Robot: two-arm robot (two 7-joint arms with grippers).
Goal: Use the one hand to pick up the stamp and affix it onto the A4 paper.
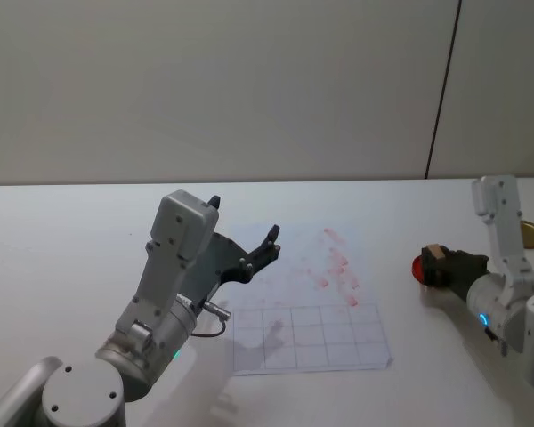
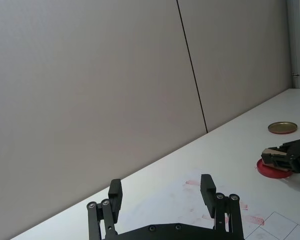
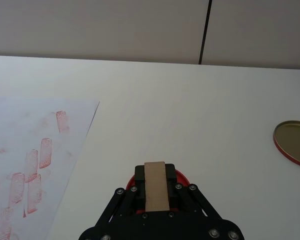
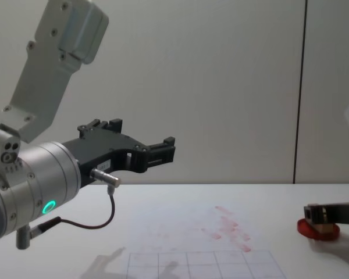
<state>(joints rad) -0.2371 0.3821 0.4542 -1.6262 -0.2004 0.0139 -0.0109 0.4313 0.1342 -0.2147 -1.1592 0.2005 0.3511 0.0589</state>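
The right gripper [image 1: 434,265] was clenched on the wooden stamp [image 3: 156,186], holding it low over the round red ink pad [image 4: 331,231] on the white table [image 1: 71,231], off to the right of the A4 paper [image 1: 311,334] with its pink smudges. The left gripper [image 2: 160,185] hung above the sheet's left side, jaws spread wide, grasping nothing. A brass-coloured lid [image 3: 294,143] lay beyond the pad.

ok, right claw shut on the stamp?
Shut: right claw clamps the stamp by its sides, at the red ink pad. Left claw open.
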